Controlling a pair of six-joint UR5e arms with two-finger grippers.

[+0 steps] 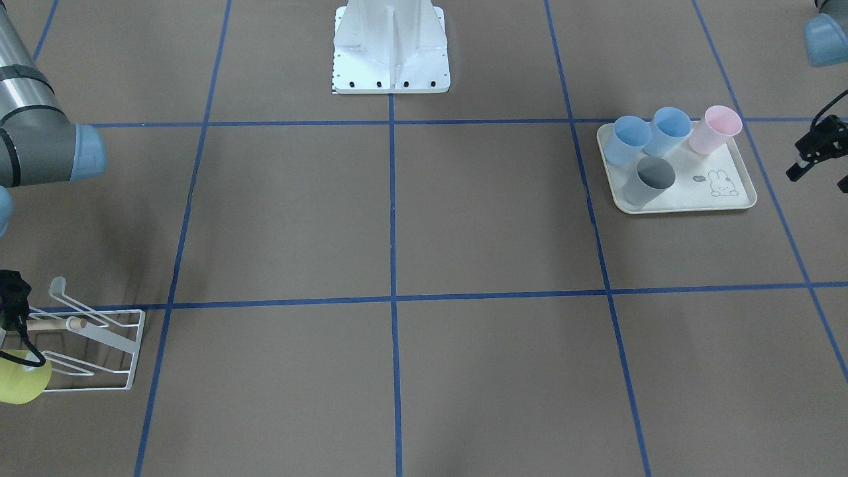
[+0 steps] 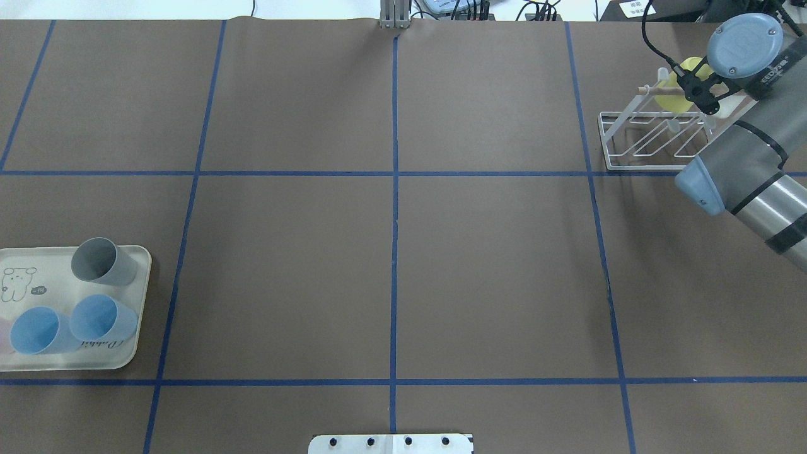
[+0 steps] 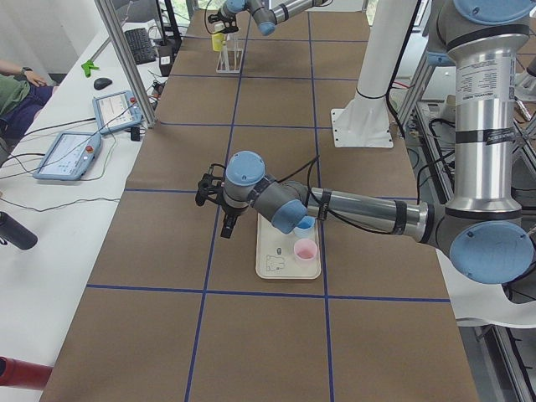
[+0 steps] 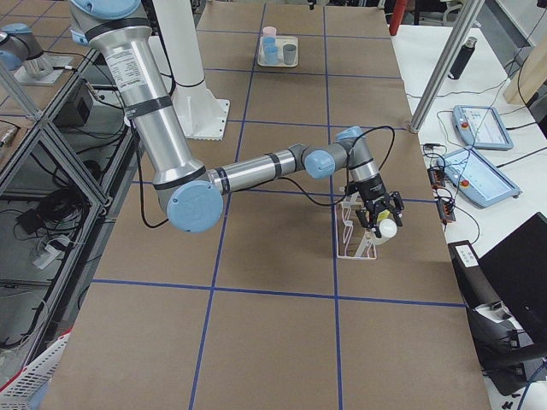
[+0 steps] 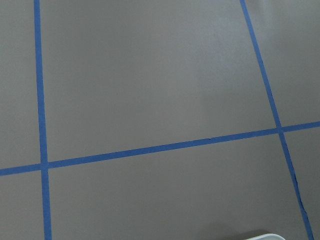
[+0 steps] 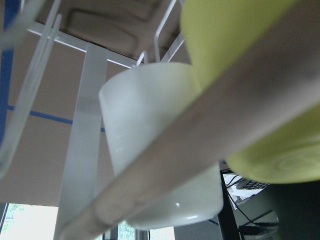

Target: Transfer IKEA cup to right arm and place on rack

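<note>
Lime-yellow plastic cup (image 1: pixel 20 387), smooth-walled and tapered, lies tipped on its side at the outer end of the small white wire rack (image 1: pixel 126 344), close by the rack's pale wooden dowel (image 1: pixel 56 324). Its flat round base shows in the right wrist view. The right arm's black gripper (image 2: pixel 698 88) sits right at the cup; whether it clasps the cup cannot be told. Well apart from the rack, the left gripper (image 1: pixel 818 175) has its fingers spread, holding nothing.

Left arm (image 3: pixel 360 209): stretched out low and near level, wrist turned down. Left gripper (image 1: pixel 820 173): points downward, jaws apart. Right arm (image 2: pixel 750 164): reaches far forward. Right gripper (image 2: pixel 696 88): tilted downward; whether its jaws clasp the cup cannot be told.
</note>
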